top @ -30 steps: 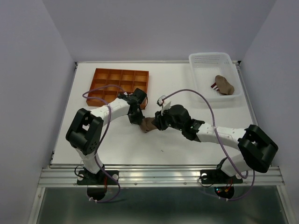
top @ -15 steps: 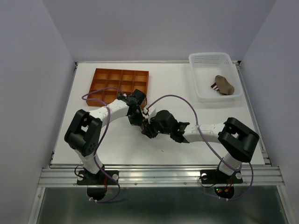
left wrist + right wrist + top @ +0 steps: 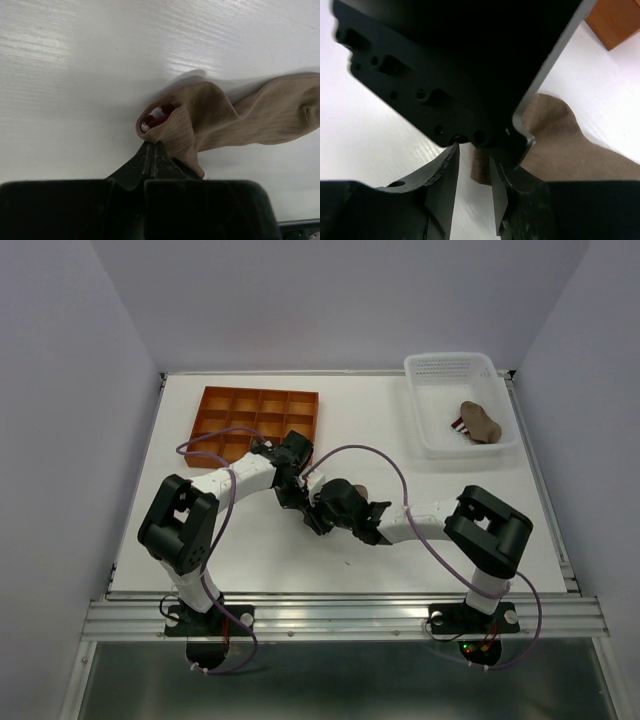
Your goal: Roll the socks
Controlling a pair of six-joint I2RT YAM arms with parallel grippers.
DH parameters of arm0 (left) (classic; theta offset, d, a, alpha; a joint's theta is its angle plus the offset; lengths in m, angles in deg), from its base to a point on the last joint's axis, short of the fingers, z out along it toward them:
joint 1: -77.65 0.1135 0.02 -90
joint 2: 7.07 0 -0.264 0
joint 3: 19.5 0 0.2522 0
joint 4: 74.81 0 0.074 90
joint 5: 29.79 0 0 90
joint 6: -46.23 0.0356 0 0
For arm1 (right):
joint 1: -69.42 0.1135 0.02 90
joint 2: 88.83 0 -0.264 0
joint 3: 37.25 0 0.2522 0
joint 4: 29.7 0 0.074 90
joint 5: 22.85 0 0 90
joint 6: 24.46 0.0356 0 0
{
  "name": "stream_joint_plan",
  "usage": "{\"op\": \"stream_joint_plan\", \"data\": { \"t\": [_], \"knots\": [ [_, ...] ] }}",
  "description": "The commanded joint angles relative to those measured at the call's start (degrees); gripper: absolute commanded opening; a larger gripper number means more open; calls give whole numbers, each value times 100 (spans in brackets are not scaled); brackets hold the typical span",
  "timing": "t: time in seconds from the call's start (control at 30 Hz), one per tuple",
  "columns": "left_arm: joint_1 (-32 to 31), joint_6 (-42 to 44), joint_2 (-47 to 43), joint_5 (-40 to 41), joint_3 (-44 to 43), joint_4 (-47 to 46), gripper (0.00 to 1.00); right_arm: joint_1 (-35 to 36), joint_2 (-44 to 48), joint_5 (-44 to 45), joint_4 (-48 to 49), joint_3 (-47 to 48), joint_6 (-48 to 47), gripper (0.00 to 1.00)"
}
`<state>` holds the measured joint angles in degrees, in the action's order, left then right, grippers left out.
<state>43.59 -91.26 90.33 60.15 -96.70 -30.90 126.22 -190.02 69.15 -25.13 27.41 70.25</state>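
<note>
A tan sock (image 3: pixel 235 120) lies flat near the middle of the table (image 3: pixel 440 475). Its cuff is bunched open, showing a red-and-white lining. The left gripper (image 3: pixel 152 152) is closed tight and appears to pinch the cuff's near edge. From that pinch the sock's long axis runs off toward the robot's right side, toe end farthest from the left fingers.

The right gripper (image 3: pixel 473 165) hovers just beside the left one with its jaws a narrow gap apart and nothing between them. The sock sits just beyond and to one side of its fingertips. Both grippers crowd the cuff end, so the next move likely turns on the right fingers reaching the fabric without striking the left gripper.

An orange tray (image 3: pixel 255 405) stands behind them. A white basket (image 3: pixel 450 365) at the far right holds a second sock (image 3: pixel 480 422).
</note>
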Motion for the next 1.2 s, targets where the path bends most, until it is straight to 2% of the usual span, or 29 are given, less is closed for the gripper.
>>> {"op": "stream_joint_plan", "data": {
  "t": [0.0, 0.3, 0.43, 0.53, 0.67, 0.73, 0.8, 0.83, 0.93, 1.07, 1.17],
  "knots": [
    [-39, -15, -284, -144, 34, -1, 0, 156, -147, 441, -22, 202, -216, 37],
    [-39, 11, -310, -284, 60, -53, 0, 314, -279, 1363, -303, 298, -409, 38],
    [-39, 29, -301, -390, 42, -80, 0, 367, -419, 1785, -303, 333, -594, 27],
    [-30, 29, -327, -416, 34, -80, 0, 367, -560, 2006, -312, 369, -691, 25],
    [-13, 20, -371, -495, 86, -141, 0, 420, -569, 2041, -330, 351, -664, 7],
    [14, 29, -441, -627, 139, -220, 4, 420, -490, 2050, -304, 316, -577, 1],
    [23, 20, -477, -680, 192, -299, 6, 420, -402, 1954, -216, 237, -507, 1],
    [31, 20, -486, -671, 192, -299, 13, 420, -358, 1875, -181, 219, -489, 1],
    [49, 20, -564, -636, 253, -308, 25, 420, -209, 1411, -233, 254, -182, 1],
    [93, -33, -723, -539, 437, -405, 28, 420, -156, 882, -916, 588, 47, 1],
    [137, -50, -802, -513, 490, -422, 31, 350, -51, 654, -1033, 624, 301, 1]
  ]
}}
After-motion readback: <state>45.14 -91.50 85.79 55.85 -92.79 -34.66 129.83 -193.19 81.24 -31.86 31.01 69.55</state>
